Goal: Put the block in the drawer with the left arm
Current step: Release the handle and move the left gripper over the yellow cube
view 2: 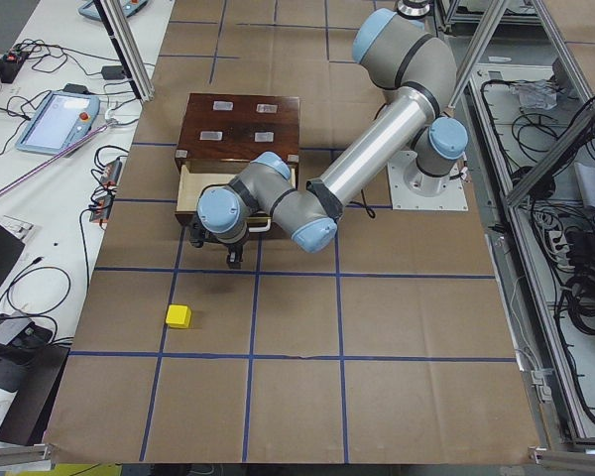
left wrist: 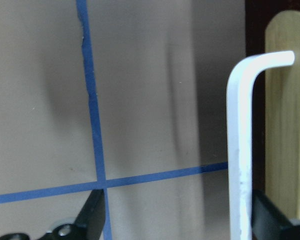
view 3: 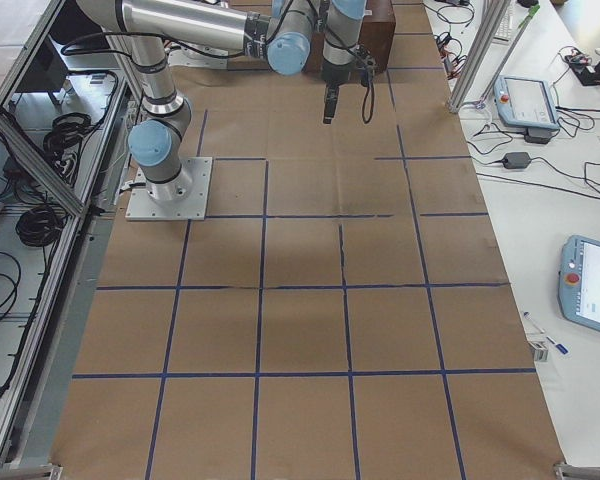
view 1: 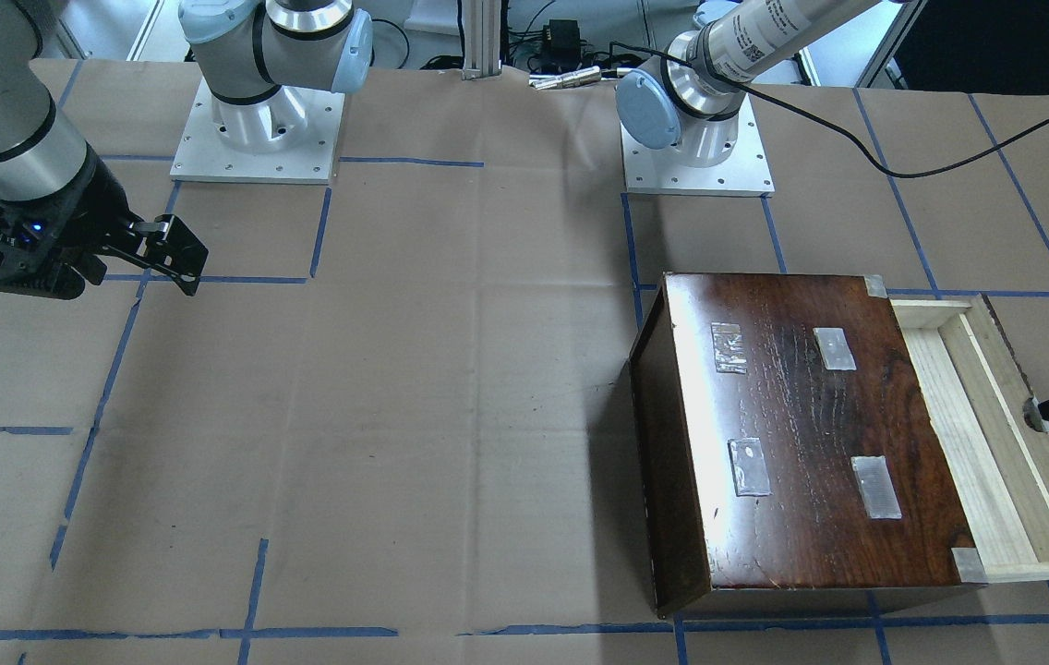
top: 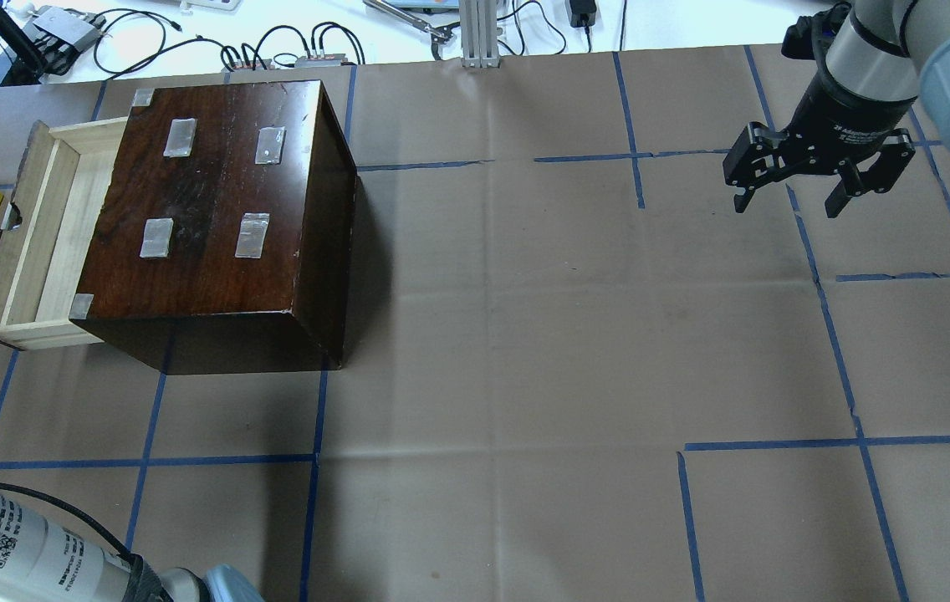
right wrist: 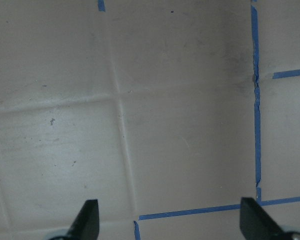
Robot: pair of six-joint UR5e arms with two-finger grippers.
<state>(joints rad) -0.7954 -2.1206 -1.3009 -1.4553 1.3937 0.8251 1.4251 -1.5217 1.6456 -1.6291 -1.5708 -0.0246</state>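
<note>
Left pincer: mine, released and spread wide at the drawer's front; a white handle stands inside its gap, off to one side.
Block: yellow, lying on the table, outside the drawer and well apart from my left pincer, on the side away from the cabinet.
Drawer: pale wood, pulled partly out of the dark-brown cabinet.
Right pincer: mine, released, hanging above the table, far from the cabinet.
</note>
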